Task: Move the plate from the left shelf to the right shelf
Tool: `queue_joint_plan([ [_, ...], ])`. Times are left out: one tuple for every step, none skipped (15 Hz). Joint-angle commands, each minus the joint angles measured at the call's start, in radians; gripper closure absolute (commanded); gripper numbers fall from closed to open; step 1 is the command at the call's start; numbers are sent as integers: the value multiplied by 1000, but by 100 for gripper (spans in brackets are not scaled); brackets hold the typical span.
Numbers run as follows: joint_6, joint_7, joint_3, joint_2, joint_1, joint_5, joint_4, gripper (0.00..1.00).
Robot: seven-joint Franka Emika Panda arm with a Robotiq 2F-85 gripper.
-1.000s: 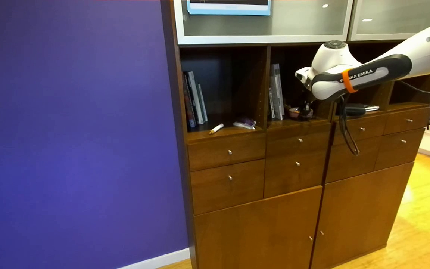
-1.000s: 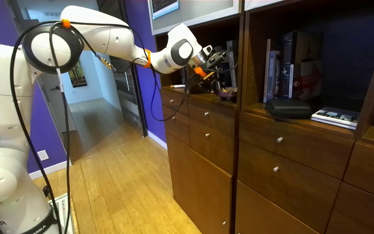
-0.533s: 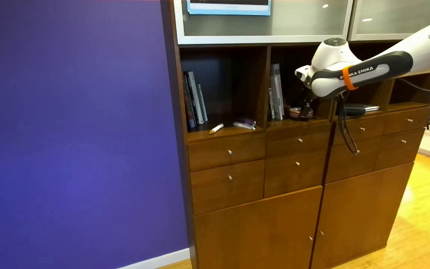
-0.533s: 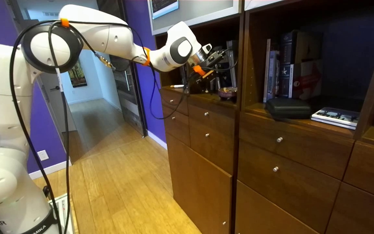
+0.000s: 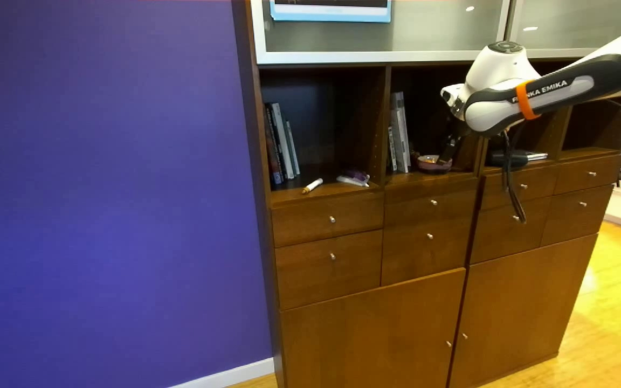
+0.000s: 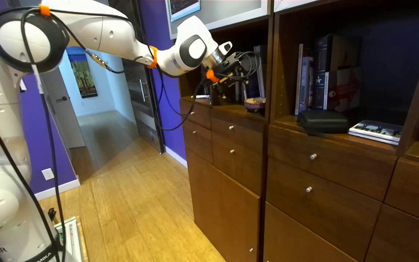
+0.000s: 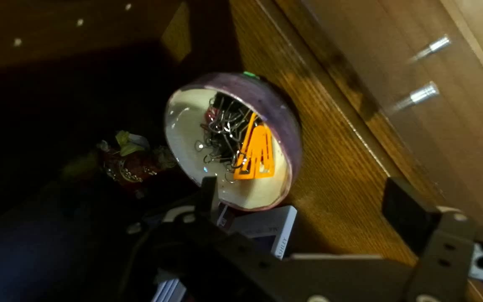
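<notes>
Hand [image 7: 302,199], lower part of wrist view: two fingers [image 7: 408,213], set wide apart. Beyond, one bowl [image 7: 281,121], centre of frame, on the worktop [image 7: 338,180]; one finger overlaps its rim, contact cannot be told. Clips [image 7: 229,126] inside tangled, count unclear. Farther, two knobs [image 7: 424,93], upper right. In an exterior view, one white marker [image 5: 312,186], mid-frame.

The arm [image 6: 89,31] and tool [image 7: 300,183] have risen and drawn back.
</notes>
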Motion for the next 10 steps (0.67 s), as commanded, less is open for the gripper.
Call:
queue_joint_plan([
  [66,137,-5,-165,6,-31,-209,0],
  [76,171,-4,-205,7,-38,-253,0],
  [66,196,-1,-244,4,-24,-294,0],
  [19,200,5,-280,1,31,-324,0],
  [-9,192,7,-319,1,90,-363,0],
  [-48,196,2,-355,3,131,-392,0],
  [-74,182,-4,-385,7,181,-420,0],
  [-108,170,-14,-419,11,229,-448,0],
  [-146,168,-24,-446,15,272,-467,0],
  [-180,169,-36,-472,17,305,-486,0],
])
